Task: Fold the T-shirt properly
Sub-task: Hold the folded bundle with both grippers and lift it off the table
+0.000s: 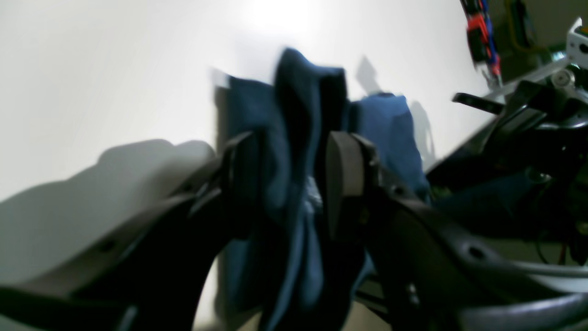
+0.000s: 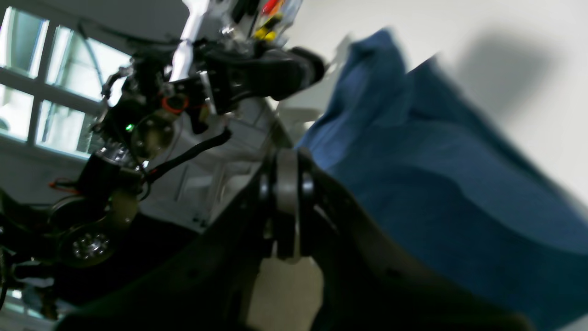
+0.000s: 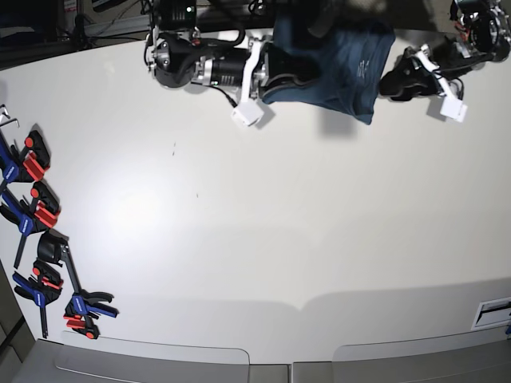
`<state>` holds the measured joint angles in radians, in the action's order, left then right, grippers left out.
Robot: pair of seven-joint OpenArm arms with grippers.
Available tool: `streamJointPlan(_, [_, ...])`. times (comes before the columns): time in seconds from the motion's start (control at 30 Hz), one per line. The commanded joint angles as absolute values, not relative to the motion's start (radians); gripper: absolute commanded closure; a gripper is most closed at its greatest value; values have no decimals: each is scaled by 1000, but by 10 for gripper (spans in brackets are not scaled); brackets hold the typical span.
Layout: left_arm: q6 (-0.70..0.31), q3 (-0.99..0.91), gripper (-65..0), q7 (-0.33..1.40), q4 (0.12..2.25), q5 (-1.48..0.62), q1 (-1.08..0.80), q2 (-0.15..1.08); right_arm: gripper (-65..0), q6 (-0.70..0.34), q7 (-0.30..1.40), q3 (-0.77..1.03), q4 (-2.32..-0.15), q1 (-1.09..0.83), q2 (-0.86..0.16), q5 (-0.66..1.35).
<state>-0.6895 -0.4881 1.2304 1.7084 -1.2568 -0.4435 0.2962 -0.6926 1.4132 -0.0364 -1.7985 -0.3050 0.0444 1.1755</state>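
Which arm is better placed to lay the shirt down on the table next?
Probably the right. The right gripper is shut and appears to pinch the T-shirt at its edge. The left gripper has its jaws apart, with the cloth only loosely between them.

T-shirt (image 3: pixel 343 68): soft navy cloth, matt, lying in wrinkles and folds
Table (image 3: pixel 263 231): smooth white surface, giving off a faint sheen
Left gripper (image 1: pixel 287 179): dark matt plastic fingers, with flat grey rubbery-looking pads
Right gripper (image 2: pixel 287 184): black matt plastic
Clamps (image 3: pixel 36 207): blue and red plastic, looking glossy
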Motion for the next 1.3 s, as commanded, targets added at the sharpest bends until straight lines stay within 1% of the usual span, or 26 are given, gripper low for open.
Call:
streamJointPlan(0.0, [-698, -469, -229, 1220, 1727, -1282, -451, 305, 0, -698, 1396, -42, -1818, -297, 47, 1195])
streamJointPlan(0.07, [-698, -426, -229, 1220, 1727, -1252, -451, 305, 0, -698, 1396, -47, -1818, -296, 47, 1171])
streamJointPlan(0.13, [-698, -400, -229, 1173, 1727, -1181, -451, 305, 0, -698, 1396, -47, -1818, -296, 47, 1161])
streamJointPlan(0.2, [-698, -395, -229, 1126, 1727, -1120, -451, 305, 0, -698, 1396, -47, -1818, -296, 47, 1159])
streamJointPlan(0.27, [-698, -395, -224, 1122, 1727, -1099, -451, 305, 0, -698, 1396, -47, -1818, -296, 47, 1159])
streamJointPlan(0.37, [-698, -395, -158, 1132, 1727, -1100, -452, 305, 0, -698, 1396, -47, -1818, -296, 47, 1159])
streamJointPlan(0.5, [-698, -395, -24, 1132, 1727, -1100, -451, 305, 0, -698, 1396, -47, -1818, -296, 47, 1159])
streamJointPlan(0.53, [-698, -395, 0, 1129, 1727, -1100, -451, 305, 0, -698, 1396, -47, -1818, -296, 47, 1159])
streamJointPlan(0.63, [-698, -395, 0, 1093, 1727, -1086, -448, 305, 0, -698, 1396, -47, -1818, -294, 47, 1159])
streamJointPlan(0.77, [-698, -395, 0, 968, 1727, -959, -446, 305, 0, -698, 1396, -47, -1818, -294, 47, 1159])
streamJointPlan(0.97, [-698, -395, 0, 949, 1727, -936, -446, 305, 0, -698, 1396, -47, -1818, -293, 47, 1159])
streamJointPlan(1.03, [-698, -396, -134, 947, 1727, -936, -445, 306, 0, -698, 1396, -47, -1818, -286, 47, 1159])
streamJointPlan(1.07, [-698, -397, -190, 941, 1727, -936, -446, 306, 0, -698, 1396, -47, -1818, -279, 47, 1159])
streamJointPlan(1.1, [-698, -401, -217, 933, 1728, -936, -446, 306, 0, -698, 1396, -47, -1818, -271, 47, 1159])
streamJointPlan(1.27, [-698, -467, -220, 833, 1732, -949, -445, 316, 0, -698, 1396, -47, -1818, -214, 47, 1159])
